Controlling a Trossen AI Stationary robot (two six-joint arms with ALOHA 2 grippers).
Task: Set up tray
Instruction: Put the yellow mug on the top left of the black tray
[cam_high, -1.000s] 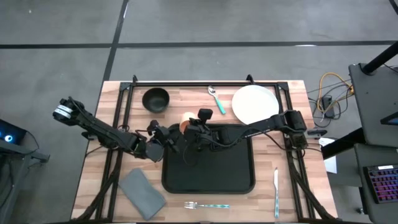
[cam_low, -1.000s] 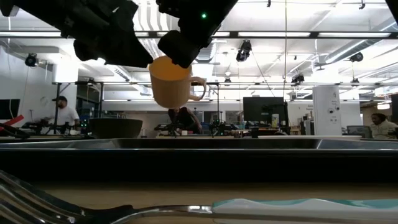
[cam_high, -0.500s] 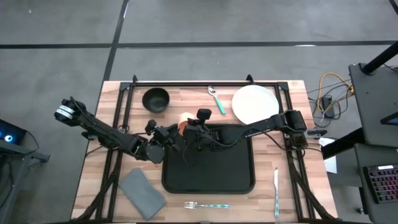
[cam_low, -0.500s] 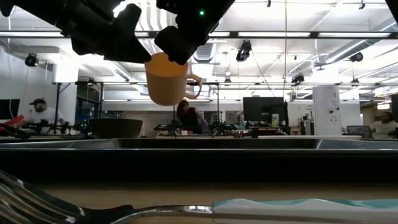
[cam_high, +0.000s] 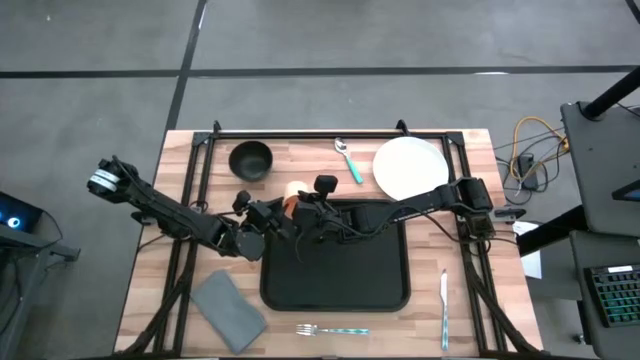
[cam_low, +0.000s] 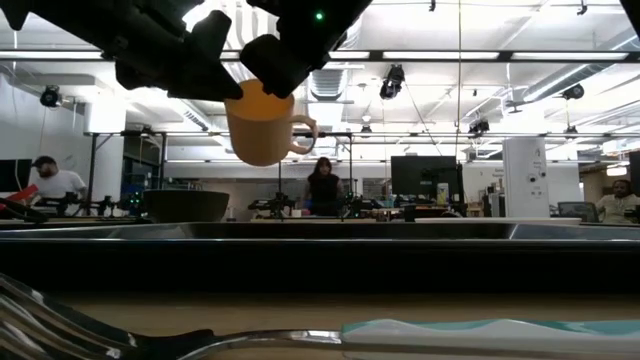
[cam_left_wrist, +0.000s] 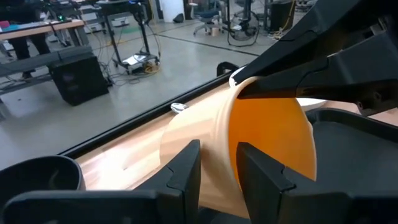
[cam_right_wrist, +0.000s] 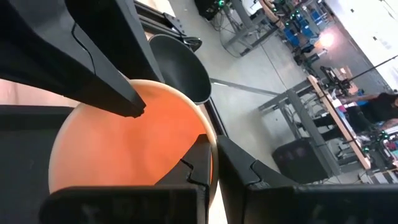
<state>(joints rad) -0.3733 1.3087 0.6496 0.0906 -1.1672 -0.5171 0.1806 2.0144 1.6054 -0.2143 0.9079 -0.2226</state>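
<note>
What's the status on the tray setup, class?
Both tools, left and right, shut on mug rim. Mug airborne over tray corner. Tray bare; nothing obstructing.

Both claws meet at cup (cam_high: 293, 191) by tray (cam_high: 345, 280) far-left corner: left claw (cam_high: 272, 214), right claw (cam_high: 303, 208). Plate (cam_high: 410, 166), bowl (cam_high: 249, 159) behind on bench (cam_high: 180, 215).

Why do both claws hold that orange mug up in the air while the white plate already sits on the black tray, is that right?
Not quite. The high view shows the white plate on the wooden table, beside the black tray. Both claws, left and right, do hold the orange mug aloft.
</note>
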